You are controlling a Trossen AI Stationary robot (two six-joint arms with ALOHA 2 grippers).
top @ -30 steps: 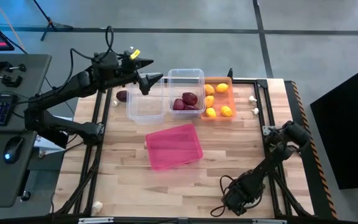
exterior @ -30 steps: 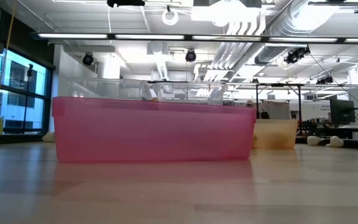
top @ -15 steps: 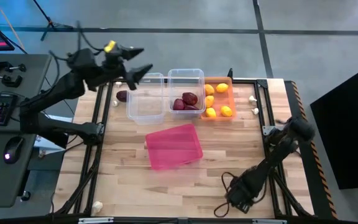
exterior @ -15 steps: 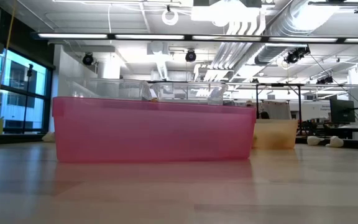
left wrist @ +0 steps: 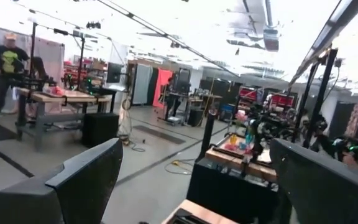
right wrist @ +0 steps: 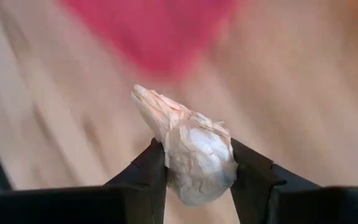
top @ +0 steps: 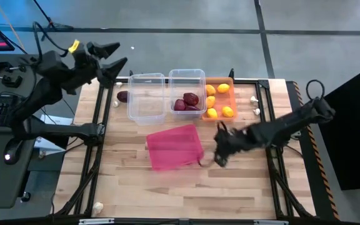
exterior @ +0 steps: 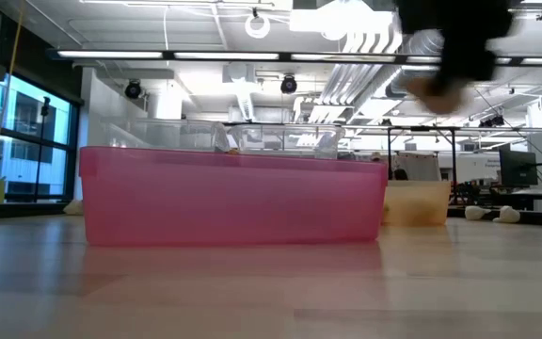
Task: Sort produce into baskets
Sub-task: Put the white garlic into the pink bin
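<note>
A small white papery garlic bulb is being pinched between the right gripper's dark fingers, hanging over bare wood just beside the bright pink plastic bin. The narrow grip risks dropping it short. The left gripper is standing open, raised beyond the table's far-left corner.

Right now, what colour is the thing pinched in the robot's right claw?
White, papery: a garlic bulb in the right gripper, clearest in the right wrist view.

Garlic bulb between jaws, beside pink basket.
</note>
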